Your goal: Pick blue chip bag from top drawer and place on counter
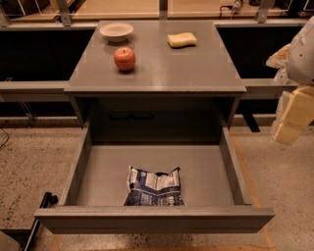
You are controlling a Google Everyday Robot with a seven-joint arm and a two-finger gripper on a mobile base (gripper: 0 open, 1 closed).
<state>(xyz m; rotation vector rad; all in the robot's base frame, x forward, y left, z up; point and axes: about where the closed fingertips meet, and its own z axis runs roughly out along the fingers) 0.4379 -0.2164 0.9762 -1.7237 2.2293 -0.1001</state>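
The blue chip bag (154,187) lies crinkled in the open top drawer (216,171), near the middle of its front wall. The counter (162,63) is the grey cabinet top behind and above the drawer. My gripper (290,121) hangs at the right edge of the view, outside the drawer and to the right of the cabinet, at about the height of the counter's front edge. It holds nothing that I can see and is far from the bag.
On the counter are a red apple (124,58), a white bowl (116,31) at the back left and a yellow sponge (181,39) at the back right. A wooden ledge (122,7) runs behind. The drawer's front panel (154,219) sticks out over the speckled floor.
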